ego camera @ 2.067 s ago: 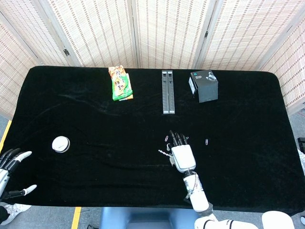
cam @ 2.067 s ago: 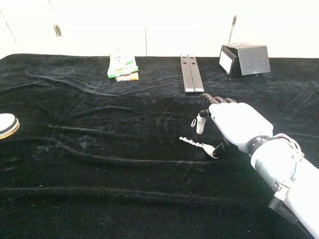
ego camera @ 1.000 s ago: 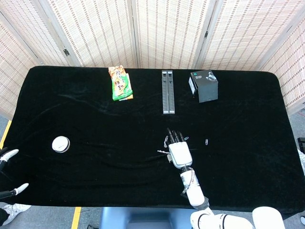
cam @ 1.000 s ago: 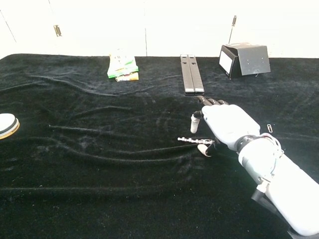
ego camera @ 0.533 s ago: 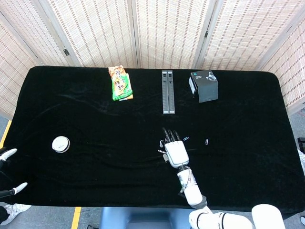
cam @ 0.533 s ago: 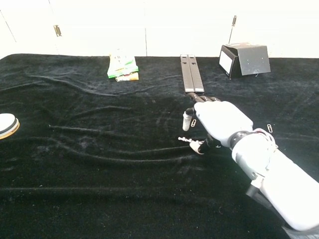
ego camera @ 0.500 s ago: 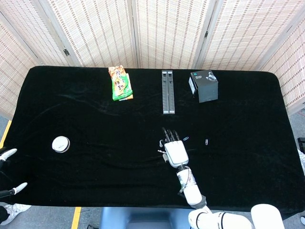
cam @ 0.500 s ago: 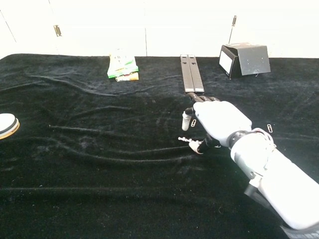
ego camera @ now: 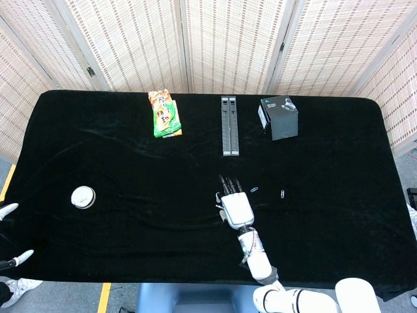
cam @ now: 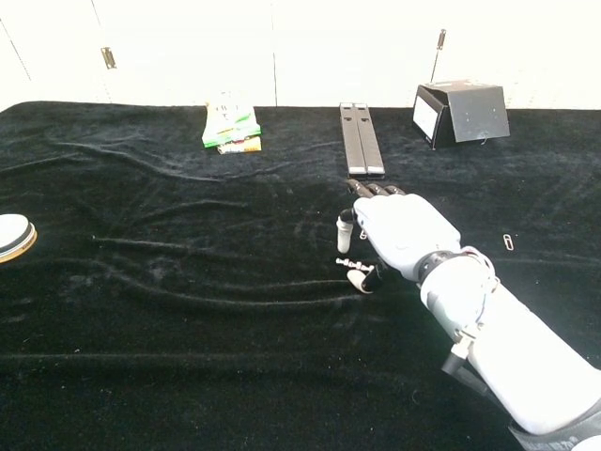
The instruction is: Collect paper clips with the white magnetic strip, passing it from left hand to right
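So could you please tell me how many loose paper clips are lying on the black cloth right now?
3: one paper clip by the right hand's fingers, one just right of the right hand, and another paper clip further right. More may be hidden beneath the hand.

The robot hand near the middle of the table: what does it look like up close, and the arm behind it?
The right robot hand has a smooth pale grey-white shell over its back, dark fingers and a white-tipped thumb. Behind a ringed wrist with thin cables, the arm is a bulky white casing. Of the left robot hand only white fingertips show at the edge.
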Motion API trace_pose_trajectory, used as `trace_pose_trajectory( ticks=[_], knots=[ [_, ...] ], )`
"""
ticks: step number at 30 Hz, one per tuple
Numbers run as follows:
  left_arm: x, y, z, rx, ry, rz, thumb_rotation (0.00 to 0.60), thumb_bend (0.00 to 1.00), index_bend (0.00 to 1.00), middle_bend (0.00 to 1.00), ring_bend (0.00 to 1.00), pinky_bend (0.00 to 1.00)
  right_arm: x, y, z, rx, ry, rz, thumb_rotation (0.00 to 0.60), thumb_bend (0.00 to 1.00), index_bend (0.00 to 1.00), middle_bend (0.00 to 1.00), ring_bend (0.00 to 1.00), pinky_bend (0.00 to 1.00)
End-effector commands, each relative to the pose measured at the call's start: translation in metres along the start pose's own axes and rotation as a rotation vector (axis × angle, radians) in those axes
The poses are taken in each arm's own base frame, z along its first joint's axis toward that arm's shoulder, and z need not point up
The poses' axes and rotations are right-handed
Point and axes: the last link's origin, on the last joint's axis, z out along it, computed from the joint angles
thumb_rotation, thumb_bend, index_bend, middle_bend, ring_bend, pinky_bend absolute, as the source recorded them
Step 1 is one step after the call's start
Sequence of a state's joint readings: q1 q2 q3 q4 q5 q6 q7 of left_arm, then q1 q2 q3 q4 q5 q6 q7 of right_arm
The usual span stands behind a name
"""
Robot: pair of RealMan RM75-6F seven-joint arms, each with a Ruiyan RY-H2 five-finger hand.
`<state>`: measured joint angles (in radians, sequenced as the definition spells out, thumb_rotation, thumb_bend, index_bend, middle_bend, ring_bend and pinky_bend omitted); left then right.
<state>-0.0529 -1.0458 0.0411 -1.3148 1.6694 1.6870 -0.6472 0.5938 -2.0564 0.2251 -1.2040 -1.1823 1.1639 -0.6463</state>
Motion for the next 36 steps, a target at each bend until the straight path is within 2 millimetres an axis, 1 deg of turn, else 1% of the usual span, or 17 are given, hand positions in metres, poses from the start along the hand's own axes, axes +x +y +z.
trace_pose_trajectory(
  ticks=[1, 4, 27, 31, 36],
  knots=[
    [0.0, 0.0, 0.0, 0.0, 0.0, -0.001, 0.6, 0.17, 0.14, 0.2, 0.1, 0.0, 0.0, 0.0, 0.0, 0.0, 0.006, 0.001, 0.6, 0.34, 0.47, 0.05, 0.03, 0.06],
    [0.0, -0.001, 0.0, 0.003, 0.0, -0.002, 0.6, 0.17, 0.14, 0.2, 0.1, 0.0, -0.001, 0.001, 0.001, -0.006, 0.005, -0.008, 0.6, 0.34, 0.48, 0.06, 0.04, 0.06],
    [0.001, -0.003, 0.001, 0.014, 0.003, 0.0, 0.6, 0.17, 0.14, 0.2, 0.1, 0.0, -0.007, 0.006, 0.004, -0.026, -0.011, -0.031, 0.6, 0.34, 0.53, 0.08, 0.05, 0.06],
    [0.001, -0.003, 0.001, 0.014, 0.003, 0.0, 0.6, 0.17, 0.14, 0.2, 0.1, 0.0, -0.006, 0.007, 0.004, -0.028, 0.0, -0.037, 0.6, 0.35, 0.59, 0.12, 0.07, 0.06],
    [0.001, -0.004, 0.001, 0.016, 0.004, -0.001, 0.6, 0.19, 0.14, 0.2, 0.1, 0.0, -0.005, 0.011, 0.003, -0.043, 0.007, -0.049, 0.6, 0.41, 0.71, 0.17, 0.11, 0.06]
  ],
)
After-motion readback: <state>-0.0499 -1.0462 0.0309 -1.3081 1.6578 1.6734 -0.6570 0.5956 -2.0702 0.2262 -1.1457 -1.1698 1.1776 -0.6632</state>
